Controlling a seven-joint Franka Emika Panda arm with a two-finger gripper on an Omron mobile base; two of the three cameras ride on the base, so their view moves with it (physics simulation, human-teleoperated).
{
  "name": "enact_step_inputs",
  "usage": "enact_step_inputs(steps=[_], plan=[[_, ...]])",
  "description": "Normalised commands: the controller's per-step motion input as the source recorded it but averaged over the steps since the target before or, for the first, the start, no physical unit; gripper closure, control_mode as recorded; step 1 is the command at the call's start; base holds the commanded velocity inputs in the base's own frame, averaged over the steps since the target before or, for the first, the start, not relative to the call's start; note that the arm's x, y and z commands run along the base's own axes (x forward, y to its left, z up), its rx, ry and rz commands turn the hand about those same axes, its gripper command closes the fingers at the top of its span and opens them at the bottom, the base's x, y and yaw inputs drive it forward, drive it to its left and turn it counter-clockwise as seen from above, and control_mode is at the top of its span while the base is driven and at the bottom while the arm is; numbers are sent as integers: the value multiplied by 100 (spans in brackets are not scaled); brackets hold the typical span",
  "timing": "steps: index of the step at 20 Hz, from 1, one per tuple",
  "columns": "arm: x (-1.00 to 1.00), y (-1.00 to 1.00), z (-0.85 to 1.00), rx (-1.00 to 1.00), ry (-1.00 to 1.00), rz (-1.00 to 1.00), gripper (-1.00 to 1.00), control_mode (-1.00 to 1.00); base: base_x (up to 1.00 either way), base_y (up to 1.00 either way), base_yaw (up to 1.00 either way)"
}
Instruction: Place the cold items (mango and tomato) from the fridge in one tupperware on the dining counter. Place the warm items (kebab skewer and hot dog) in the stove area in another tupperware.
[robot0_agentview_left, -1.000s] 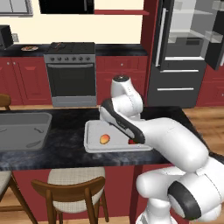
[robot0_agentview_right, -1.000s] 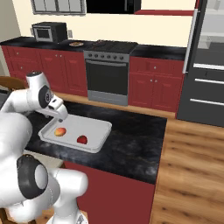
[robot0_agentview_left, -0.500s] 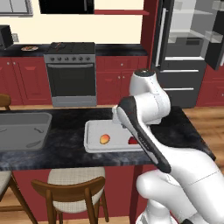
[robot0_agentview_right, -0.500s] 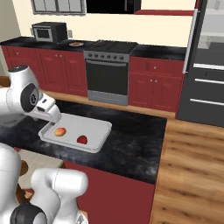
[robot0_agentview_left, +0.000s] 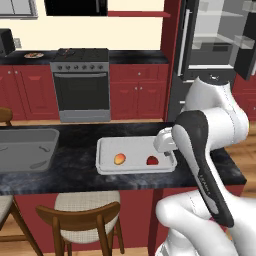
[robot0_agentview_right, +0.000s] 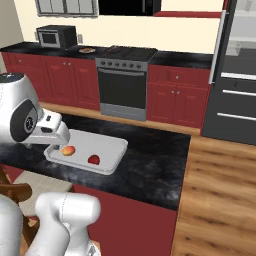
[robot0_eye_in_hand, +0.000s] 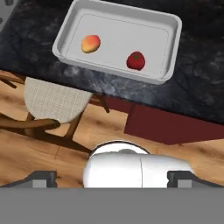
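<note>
1. The gripper (robot0_eye_in_hand: 112, 177) stood with its jaws spread wide and held nothing; in the hand view its two dark fingertips (robot0_eye_in_hand: 41, 178) sat far apart at the bottom edge.
2. It looked down on the near edge of the dining counter (robot0_eye_in_hand: 205, 78), above a wooden chair (robot0_eye_in_hand: 52, 105) with a woven seat on the wood floor.
3. On the counter lay a white tupperware (robot0_eye_in_hand: 173, 48), a shallow rectangular tray.
4. Inside it, the mango (robot0_eye_in_hand: 90, 43) and the tomato (robot0_eye_in_hand: 135, 61) lay apart from each other, neither touching a wall.
5. In the left base view the tupperware (robot0_agentview_left: 105, 165) sat between the sink (robot0_agentview_left: 25, 150) and the arm, with the mango (robot0_agentview_left: 119, 159) left of the tomato (robot0_agentview_left: 152, 160).
6. Across the room stood the stove (robot0_agentview_right: 122, 80), with a microwave (robot0_agentview_right: 56, 36) and a small plate (robot0_agentview_right: 86, 50) on the counter to its left.
7. The fridge (robot0_agentview_left: 220, 45) stood open at the right.
</note>
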Motion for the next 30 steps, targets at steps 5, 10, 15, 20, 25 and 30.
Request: enact_step_inputs(steps=[5, 10, 15, 20, 25, 30], plan=[[-67, -10, 10, -2, -5, 10, -100, -100, 0, 0, 0], [-35, 0, -15, 0, 0, 0, -100, 100, -15, 0, 0], [0, 0, 0, 0, 0, 0, -100, 100, -100, 69, 0], [0, 0, 0, 0, 0, 0, -100, 100, -83, 100, -1], [0, 0, 0, 0, 0, 0, -100, 100, -82, -41, -1], [0, 0, 0, 0, 0, 0, -100, 100, -100, 28, -1]])
